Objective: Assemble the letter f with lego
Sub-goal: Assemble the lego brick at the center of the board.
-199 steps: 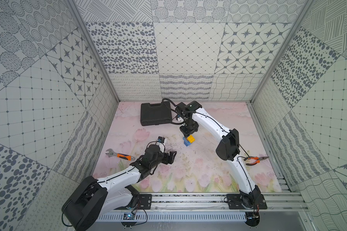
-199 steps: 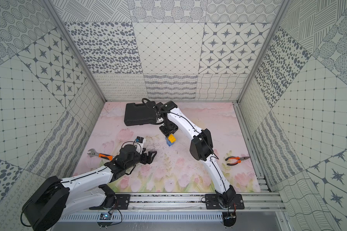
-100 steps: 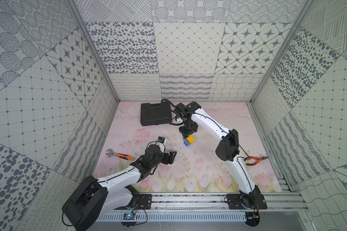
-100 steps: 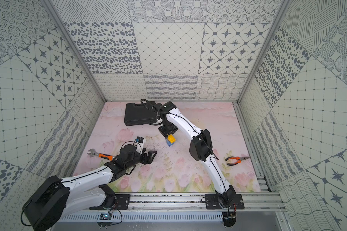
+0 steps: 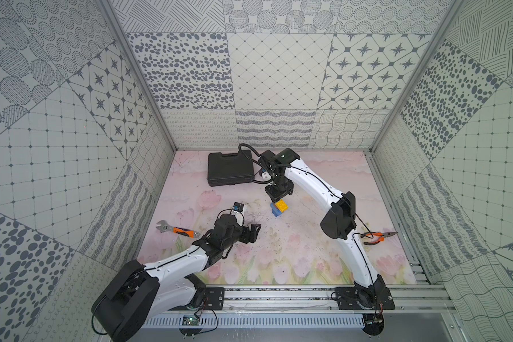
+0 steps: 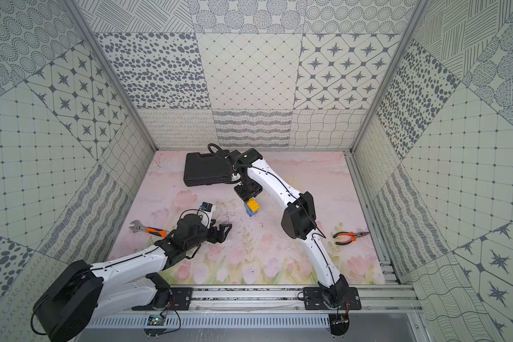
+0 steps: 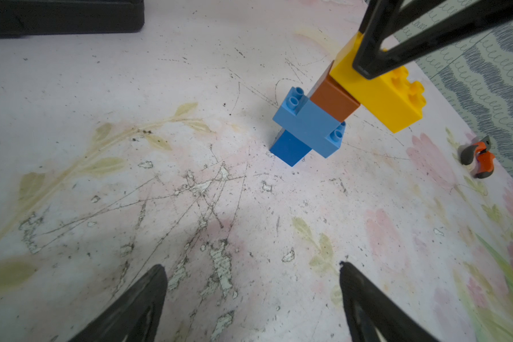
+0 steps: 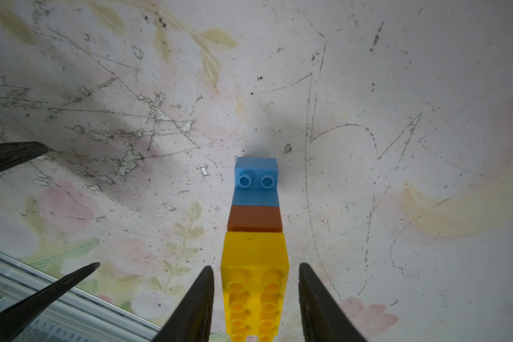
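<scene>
The lego stands as one upright stack on the mat in both top views [image 5: 279,208] [image 6: 251,208]. From the mat up it is a dark blue brick [image 7: 289,149], a light blue brick [image 7: 308,124] set crosswise, a brown brick [image 7: 333,99] and a yellow brick [image 7: 379,94]. My right gripper [image 8: 255,265] hangs over the stack, open. Its fingers [image 8: 200,296] flank the yellow brick [image 8: 255,254] with a thin gap on each side. My left gripper [image 7: 251,265] is wide open and holds nothing. It sits low over the mat, front-left of the stack [image 5: 253,232].
A black case [image 5: 230,168] lies at the back, just left of the right wrist. An orange-handled wrench [image 5: 176,231] lies left of the left gripper. Orange pliers [image 5: 378,237] lie by the right wall. Patterned walls enclose the mat on three sides.
</scene>
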